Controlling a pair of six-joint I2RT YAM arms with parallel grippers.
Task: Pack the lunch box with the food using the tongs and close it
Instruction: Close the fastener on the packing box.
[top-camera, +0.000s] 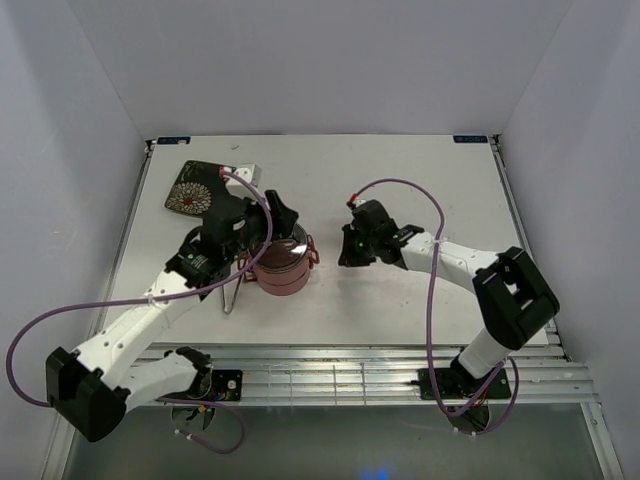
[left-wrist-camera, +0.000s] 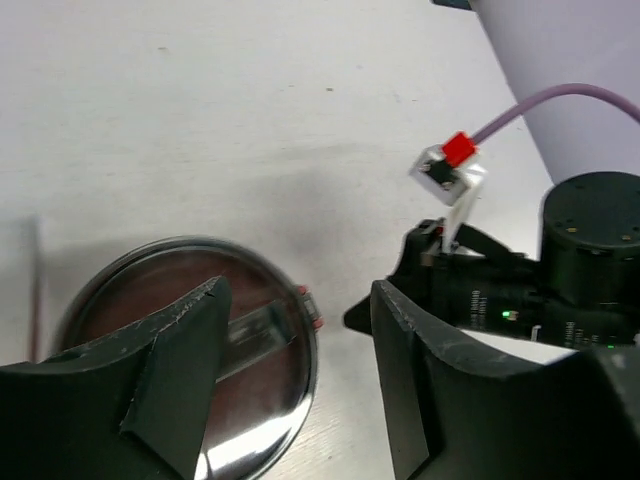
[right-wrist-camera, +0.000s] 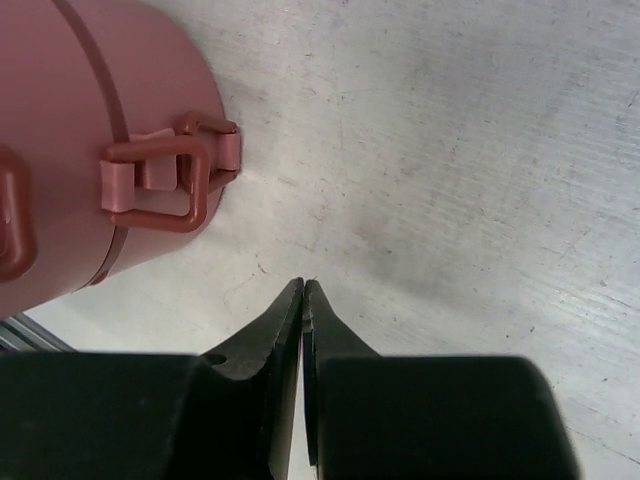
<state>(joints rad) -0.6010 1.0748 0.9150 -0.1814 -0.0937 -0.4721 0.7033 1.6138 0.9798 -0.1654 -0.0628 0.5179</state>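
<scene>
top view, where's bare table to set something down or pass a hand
Free: the far right of the table, behind the right gripper; the far middle, right of the patterned plate; the near strip in front of the lunch box. Crowded: the left, where the left gripper hangs over the lunch box, tongs beside it.

The tabletop (top-camera: 420, 190) is white and flat, with a few faint scuffs and marks on it. The round red lunch box (top-camera: 283, 270) stands on it a little left of the middle, with its bowls stacked and a shiny grey lid (left-wrist-camera: 140, 280) on top. The thin silver tongs (top-camera: 232, 295) lie flat just beside it on the left, running toward the near edge. A dark square plate (top-camera: 190, 190) with a flower pattern sits near the far left corner, apart from the lunch box.
</scene>
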